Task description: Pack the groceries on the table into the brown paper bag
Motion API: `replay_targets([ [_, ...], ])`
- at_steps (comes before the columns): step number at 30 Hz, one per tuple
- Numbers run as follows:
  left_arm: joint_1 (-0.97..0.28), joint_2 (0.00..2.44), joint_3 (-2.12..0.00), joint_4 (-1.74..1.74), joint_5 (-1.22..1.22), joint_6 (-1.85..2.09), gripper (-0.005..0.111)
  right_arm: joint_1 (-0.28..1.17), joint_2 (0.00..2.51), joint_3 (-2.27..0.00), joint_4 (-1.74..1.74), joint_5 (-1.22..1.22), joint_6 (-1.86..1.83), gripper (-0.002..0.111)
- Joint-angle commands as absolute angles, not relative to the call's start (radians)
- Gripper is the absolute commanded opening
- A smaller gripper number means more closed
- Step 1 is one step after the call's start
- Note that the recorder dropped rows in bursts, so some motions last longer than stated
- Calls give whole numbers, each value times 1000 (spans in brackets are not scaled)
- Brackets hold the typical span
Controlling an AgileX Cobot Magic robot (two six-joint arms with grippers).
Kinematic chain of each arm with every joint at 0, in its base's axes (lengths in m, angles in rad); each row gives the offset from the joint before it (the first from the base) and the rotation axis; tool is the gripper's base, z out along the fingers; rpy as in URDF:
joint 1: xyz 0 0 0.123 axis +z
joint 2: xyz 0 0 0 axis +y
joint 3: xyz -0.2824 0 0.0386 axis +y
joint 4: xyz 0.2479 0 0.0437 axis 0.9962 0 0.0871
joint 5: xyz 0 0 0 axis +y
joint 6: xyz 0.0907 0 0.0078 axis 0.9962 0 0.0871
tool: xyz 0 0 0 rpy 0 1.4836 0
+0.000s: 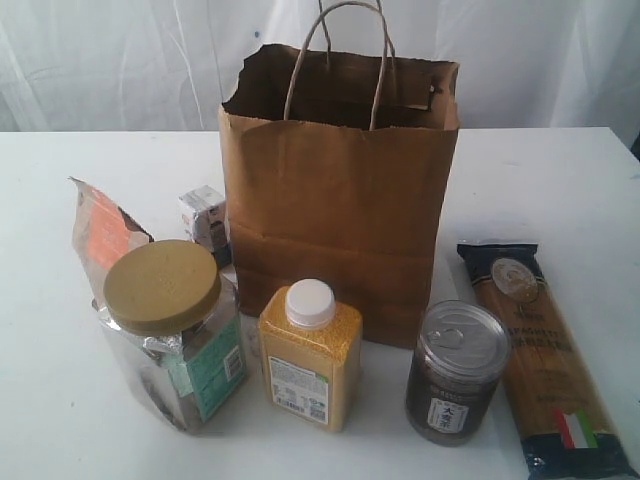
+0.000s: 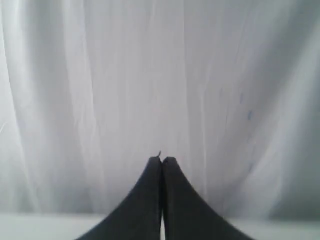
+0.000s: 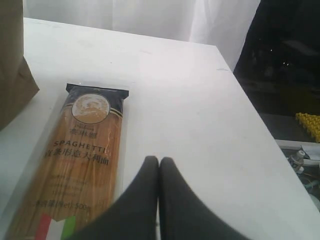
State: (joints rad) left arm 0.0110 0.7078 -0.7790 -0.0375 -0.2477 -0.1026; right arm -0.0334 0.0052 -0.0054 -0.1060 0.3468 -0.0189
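As jar (image 1: pixel 165 300), bottle (image 1: pixel 310 365), can (image 1: pixel 458 375) etc. sit by the brown paper bag (image 1: pixel 340 200), nothing's packed; left gripper (image 2: pixel 161 160) & right gripper (image 3: pixel 158 161) pinched closed, empty.

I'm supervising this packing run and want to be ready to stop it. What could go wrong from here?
The spaghetti packet lies flat on the table; the shut right end effector may struggle to pinch it, and it looks long for the brown paper bag.
The bag's handles arch over its mouth and could snag items.
The olive-lidded jar stands right in front of the orange-labelled pouch; lifting it may topple the pouch.
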Motion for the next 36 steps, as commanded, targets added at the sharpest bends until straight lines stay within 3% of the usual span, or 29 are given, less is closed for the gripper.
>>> replay_targets([
  [1,-3,712,-782,-48,249,154,0,-30,0,0,-105,344,-18,0],
  [8,-89,710,-782,-398,700,299,0,-30,0,0,-105,344,-18,0],
  [11,-107,710,-782,-669,773,548,8,-30,0,0,-105,344,-18,0],
  [13,-112,710,-782,-821,796,681,24,-30,0,0,-105,344,-18,0],
  [16,-112,732,-782,-898,799,714,60,-30,0,0,-105,344,-18,0],
  [18,-112,764,-782,-898,801,691,73,-30,0,0,-105,344,-18,0],
  [27,-114,907,-794,-912,808,777,71,-30,0,0,-105,344,-18,0],
  [36,-226,1084,-999,-678,825,691,71,-30,0,0,-105,344,-18,0],
])
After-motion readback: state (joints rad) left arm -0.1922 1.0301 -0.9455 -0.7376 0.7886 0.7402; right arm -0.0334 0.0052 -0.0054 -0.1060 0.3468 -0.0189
